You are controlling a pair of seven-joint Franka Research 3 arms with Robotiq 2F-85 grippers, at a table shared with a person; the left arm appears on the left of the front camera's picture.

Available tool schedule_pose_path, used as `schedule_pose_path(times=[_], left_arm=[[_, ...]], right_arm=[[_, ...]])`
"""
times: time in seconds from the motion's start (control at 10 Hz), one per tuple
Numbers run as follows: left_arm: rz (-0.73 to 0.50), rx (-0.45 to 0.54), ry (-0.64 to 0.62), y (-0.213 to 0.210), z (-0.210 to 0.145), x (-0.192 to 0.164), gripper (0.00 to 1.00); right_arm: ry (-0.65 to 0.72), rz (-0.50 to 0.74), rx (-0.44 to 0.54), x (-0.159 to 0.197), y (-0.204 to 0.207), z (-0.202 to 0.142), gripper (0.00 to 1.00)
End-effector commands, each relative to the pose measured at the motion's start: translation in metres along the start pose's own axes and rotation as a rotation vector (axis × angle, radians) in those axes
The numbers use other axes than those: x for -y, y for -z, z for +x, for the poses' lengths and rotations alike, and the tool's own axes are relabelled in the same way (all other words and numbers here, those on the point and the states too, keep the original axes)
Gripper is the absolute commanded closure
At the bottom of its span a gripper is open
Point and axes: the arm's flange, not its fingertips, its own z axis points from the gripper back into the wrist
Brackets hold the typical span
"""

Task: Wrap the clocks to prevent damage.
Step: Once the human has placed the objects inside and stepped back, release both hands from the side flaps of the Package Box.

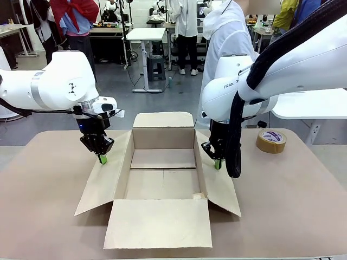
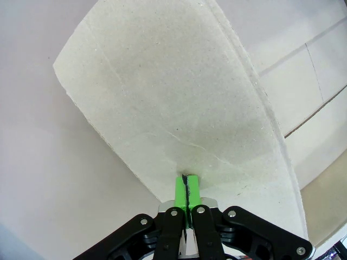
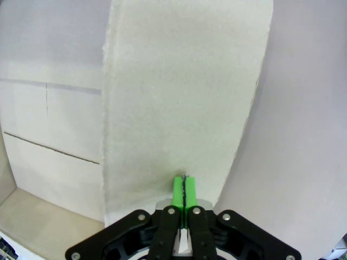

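Observation:
The clocks are out of view. An open brown cardboard box (image 1: 162, 138) sits mid-table with all its flaps folded outward. My left gripper (image 1: 103, 158) is shut, and its green tips point down onto the box's left flap (image 1: 105, 181). In the left wrist view the shut left gripper (image 2: 185, 181) meets that left flap (image 2: 173, 97) with nothing between the pads. My right gripper (image 1: 218, 162) is also shut, tips down on the right flap (image 1: 219, 187). The right wrist view shows the right gripper (image 3: 184, 184) closed against the right flap (image 3: 184, 81), holding nothing.
A roll of brown tape (image 1: 271, 141) lies on the table right of the box. The front flap (image 1: 160, 222) reaches toward the near table edge. A person in a white coat (image 1: 227, 38) stands at the far side behind the box.

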Motion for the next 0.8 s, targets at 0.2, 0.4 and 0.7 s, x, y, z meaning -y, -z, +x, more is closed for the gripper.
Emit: schedule_pose_path(times=[0.2,0.4,0.7], left_arm=[[-0.001,-0.002,-0.002,0.0012,-0.0007,-0.0003,1.00],[-0.001,-0.002,-0.002,0.0012,-0.0007,-0.0003,1.00],[-0.001,-0.002,-0.002,0.0012,-0.0007,-0.0003,1.00]], right_arm=[[0.009,0.000,-0.004,-0.0013,0.0025,0.0000,0.99],[0.009,0.000,-0.004,-0.0013,0.0025,0.0000,0.99],[0.009,0.000,-0.004,-0.0013,0.0025,0.0000,0.99]])
